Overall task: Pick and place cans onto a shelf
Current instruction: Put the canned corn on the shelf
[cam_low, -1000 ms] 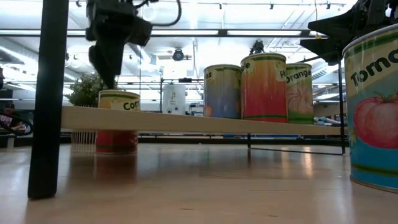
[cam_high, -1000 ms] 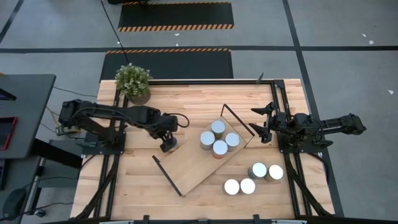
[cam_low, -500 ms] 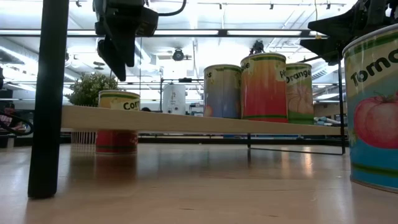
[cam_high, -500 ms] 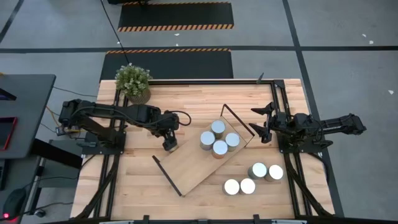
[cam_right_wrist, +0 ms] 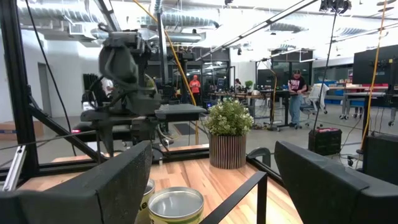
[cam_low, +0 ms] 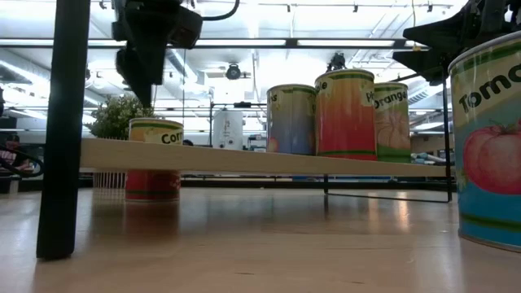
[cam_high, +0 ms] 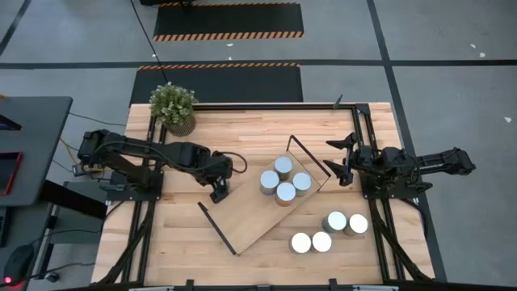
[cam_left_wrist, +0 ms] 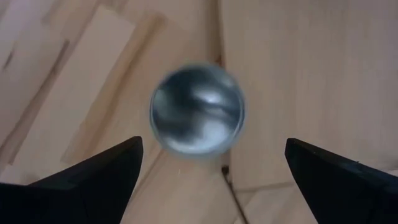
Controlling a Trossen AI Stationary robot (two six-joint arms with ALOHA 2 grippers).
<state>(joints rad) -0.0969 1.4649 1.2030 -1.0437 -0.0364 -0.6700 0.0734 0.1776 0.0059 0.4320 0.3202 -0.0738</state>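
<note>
My left gripper (cam_high: pixel 218 192) is open and hovers over the shelf's (cam_high: pixel 250 214) left end, fingers pointing down. Straight below it stands a can with a silver top (cam_left_wrist: pixel 198 109). The low view shows this can (cam_low: pixel 155 159) both above and below the board, with the fingers (cam_low: pixel 145 81) clear above its top. Several cans (cam_high: pixel 283 181) stand grouped on the shelf's far right part. Several more (cam_high: pixel 327 232) stand on the table at the near right. My right gripper (cam_high: pixel 338 168) is open and waits just right of the shelf.
A potted plant (cam_high: pixel 172 105) stands at the table's far left corner. The shelf lies slantwise across the table's middle, with black wire frames (cam_high: pixel 216 228) at its ends. One can (cam_low: pixel 488 138) stands very close to the low camera. Bare wood lies at the near left.
My left gripper has risen off the top of the can below it, which stays upright where it was. The right arm has kept still.
</note>
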